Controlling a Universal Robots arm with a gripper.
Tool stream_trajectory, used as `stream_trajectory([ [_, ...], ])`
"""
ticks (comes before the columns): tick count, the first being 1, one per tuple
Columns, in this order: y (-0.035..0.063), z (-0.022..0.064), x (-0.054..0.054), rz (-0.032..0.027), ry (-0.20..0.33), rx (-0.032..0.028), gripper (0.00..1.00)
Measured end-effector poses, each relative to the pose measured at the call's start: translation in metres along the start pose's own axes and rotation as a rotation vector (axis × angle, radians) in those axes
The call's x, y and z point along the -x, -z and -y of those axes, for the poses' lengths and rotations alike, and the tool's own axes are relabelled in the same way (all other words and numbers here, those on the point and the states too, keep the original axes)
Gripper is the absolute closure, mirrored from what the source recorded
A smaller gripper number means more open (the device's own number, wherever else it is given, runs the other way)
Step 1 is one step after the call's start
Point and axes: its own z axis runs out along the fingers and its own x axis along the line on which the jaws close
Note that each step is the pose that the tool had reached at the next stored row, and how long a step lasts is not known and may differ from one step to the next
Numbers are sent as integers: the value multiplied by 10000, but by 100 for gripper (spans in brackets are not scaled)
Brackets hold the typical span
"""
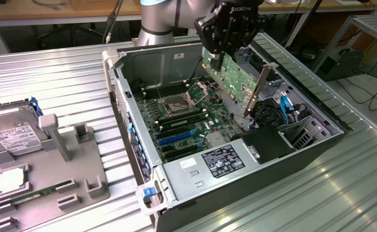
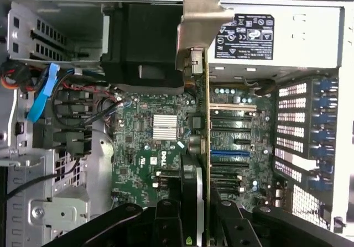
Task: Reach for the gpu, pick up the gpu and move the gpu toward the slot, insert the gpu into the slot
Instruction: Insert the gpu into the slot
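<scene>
Green and edge-down, the gpu [image 1: 233, 79] hangs clamped in the gripper [image 1: 222, 60] above the case [image 1: 175, 60]. The blue slot [image 2: 229, 153] lies beneath, just beside the card's line. Its long axis seems to cross the card's, not match it.

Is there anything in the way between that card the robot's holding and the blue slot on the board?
Nothing visible does. The gripper holds the gpu in the air over the open case, and the slot lies bare on the motherboard below.
</scene>
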Motion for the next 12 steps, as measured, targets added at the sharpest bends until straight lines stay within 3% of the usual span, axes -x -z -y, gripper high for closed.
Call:
stream_trajectory([
  [8,-3,0,0,-100,1688,-25,72],
  [12,-3,0,0,-125,2103,-36,72],
])
